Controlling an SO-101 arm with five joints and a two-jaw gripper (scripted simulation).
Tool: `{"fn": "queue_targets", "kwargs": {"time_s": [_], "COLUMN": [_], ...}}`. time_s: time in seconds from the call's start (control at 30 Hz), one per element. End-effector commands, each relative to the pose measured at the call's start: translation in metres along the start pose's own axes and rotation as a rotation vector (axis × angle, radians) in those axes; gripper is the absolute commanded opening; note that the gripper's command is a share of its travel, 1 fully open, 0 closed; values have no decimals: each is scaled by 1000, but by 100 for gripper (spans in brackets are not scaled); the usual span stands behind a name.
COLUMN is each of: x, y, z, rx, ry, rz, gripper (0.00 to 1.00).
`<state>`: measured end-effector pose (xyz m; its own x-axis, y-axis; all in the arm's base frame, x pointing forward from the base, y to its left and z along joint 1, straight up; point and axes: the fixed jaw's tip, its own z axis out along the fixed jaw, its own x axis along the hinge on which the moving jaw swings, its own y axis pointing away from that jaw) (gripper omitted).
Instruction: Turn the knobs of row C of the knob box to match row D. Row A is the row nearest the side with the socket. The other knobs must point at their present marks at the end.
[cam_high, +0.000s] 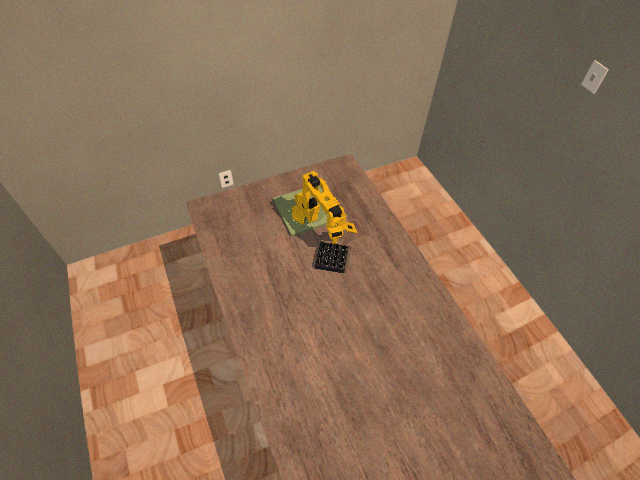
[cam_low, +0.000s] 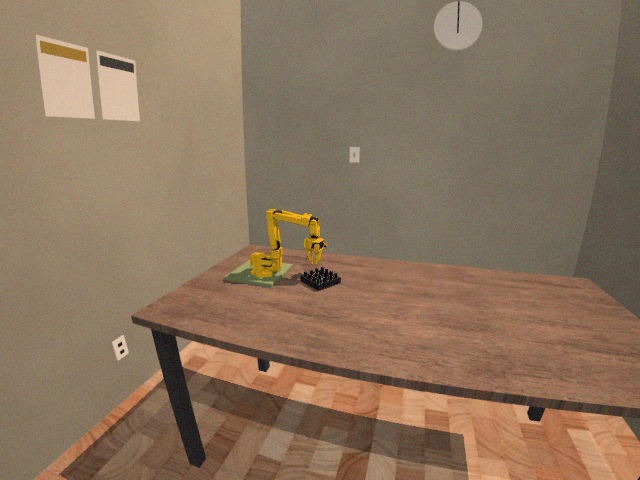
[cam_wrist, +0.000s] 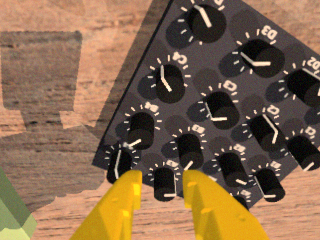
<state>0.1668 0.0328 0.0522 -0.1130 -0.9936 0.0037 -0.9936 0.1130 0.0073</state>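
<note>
The black knob box (cam_high: 331, 257) (cam_low: 320, 280) lies on the table in front of the arm. In the wrist view, knob C4 (cam_wrist: 170, 85) and knob D4 (cam_wrist: 212, 25) both point up-left. Knob C3 (cam_wrist: 222, 111) and knob D3 (cam_wrist: 265, 57) both point left. Knob C2 (cam_wrist: 265, 134) points roughly up. Knob D2 (cam_wrist: 302, 89) is cut by the right edge; its mark is partly seen. Knob C1 (cam_wrist: 301, 151) has a slanted mark, direction unclear. D1 is out of the wrist view. My gripper (cam_high: 334, 241) (cam_low: 314, 262) (cam_wrist: 162, 175) is slightly open and empty, above the box's near side.
Row A and B knobs stand closest to the fingers, among them knob A3 (cam_wrist: 164, 184), knob B3 (cam_wrist: 190, 151) and knob A4 (cam_wrist: 120, 165). The arm's base stands on a green mat (cam_high: 294, 228) (cam_low: 240, 279) beside the box. A wall outlet (cam_high: 226, 178) (cam_low: 120, 347) is beyond the table.
</note>
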Motion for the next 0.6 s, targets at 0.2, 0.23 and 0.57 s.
{"fn": "queue_targets", "kwargs": {"time_s": [0.2,0.23,0.57], "x": [1,1,4], "y": [8,8,6], "z": [0,0,-1], "rx": [9,9,10], "ry": [-4,-4,-5], "rz": [-8,-8,36], "gripper": [8,8,9]}}
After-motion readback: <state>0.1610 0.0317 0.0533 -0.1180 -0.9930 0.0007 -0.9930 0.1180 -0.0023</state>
